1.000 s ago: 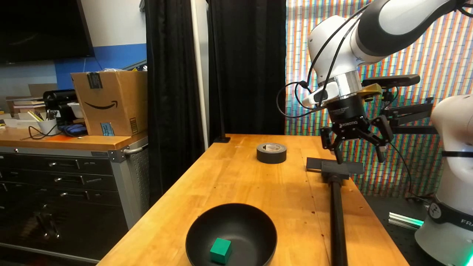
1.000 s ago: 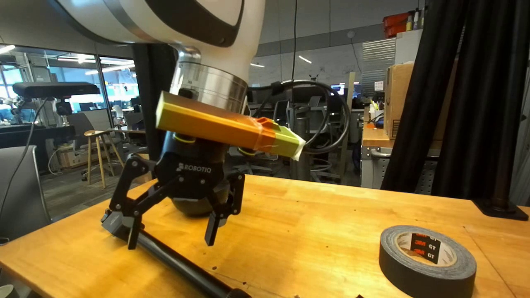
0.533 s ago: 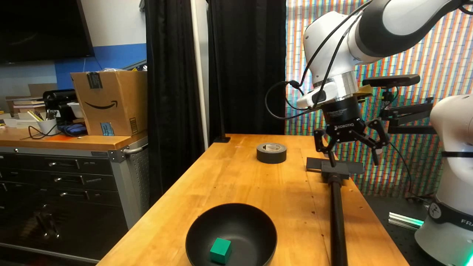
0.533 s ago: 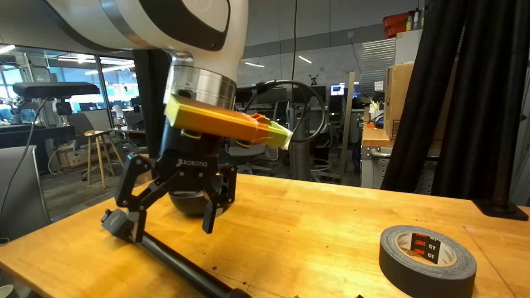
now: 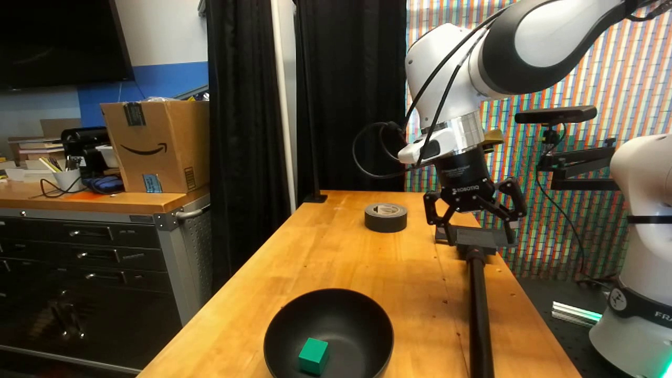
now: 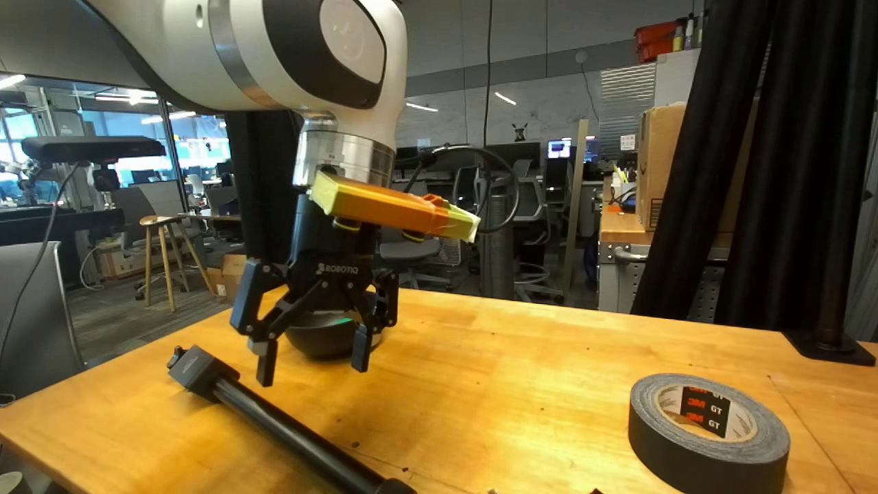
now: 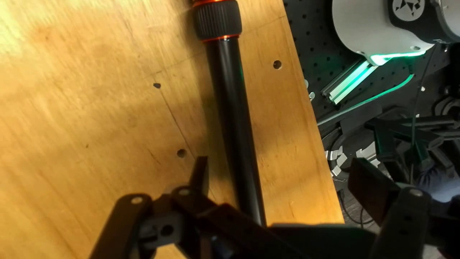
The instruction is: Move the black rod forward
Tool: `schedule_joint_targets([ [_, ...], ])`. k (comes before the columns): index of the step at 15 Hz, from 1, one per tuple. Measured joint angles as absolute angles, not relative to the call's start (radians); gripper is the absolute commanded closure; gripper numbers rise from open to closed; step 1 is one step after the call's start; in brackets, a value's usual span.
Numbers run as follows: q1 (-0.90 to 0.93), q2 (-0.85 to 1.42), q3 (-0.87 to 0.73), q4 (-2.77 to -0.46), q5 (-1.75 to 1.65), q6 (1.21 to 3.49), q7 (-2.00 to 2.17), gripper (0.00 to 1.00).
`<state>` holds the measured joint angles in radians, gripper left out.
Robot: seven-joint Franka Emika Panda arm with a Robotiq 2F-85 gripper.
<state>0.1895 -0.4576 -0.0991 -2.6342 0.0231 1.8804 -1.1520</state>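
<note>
Lying on table [image 6: 521,384], black rod [image 6: 295,434], below gripper [image 6: 313,374]

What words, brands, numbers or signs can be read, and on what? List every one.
"ROBOTIQ": on the tool.
"3M", repeated: label inside the tape roll.
"GT", repeated: same label.
"FRA", cut off by the frame: robot base.
Curved arrow sign: cardboard box.
Round emblem: robot base.
Too small or blurred: print above "ROBOTIQ", box labels, white sign.
Black rod: none readable.

White arm [image 5: 552,38], silver collar [image 6: 351,152], black ROBOTIQ-marked end effector [image 6: 313,366], dark cables [image 5: 445,102]
</note>
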Motion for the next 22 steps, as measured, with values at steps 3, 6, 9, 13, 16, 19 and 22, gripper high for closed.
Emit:
schedule_joint_targets([
  [3, 0.189, -0.410, -0.096, -2.610, 0.024, 1.899, -1.158, 0.00],
  [6, 0.181, -0.387, -0.096, -2.605, 0.026, 1.915, -1.161, 0.00],
  [9, 0.171, -0.384, -0.096, -2.608, 0.027, 1.915, -1.163, 0.00],
  [13, 0.168, -0.384, -0.096, -2.630, 0.027, 1.916, -1.164, 0.00],
  [16, 0.166, -0.384, -0.096, -2.656, 0.027, 1.916, -1.164, 0.00],
  [19, 0.157, -0.384, -0.096, -2.680, 0.027, 1.916, -1.164, 0.00],
  [22, 0.148, -0.384, -0.097, -2.690, 0.027, 1.918, -1.164, 0.00],
])
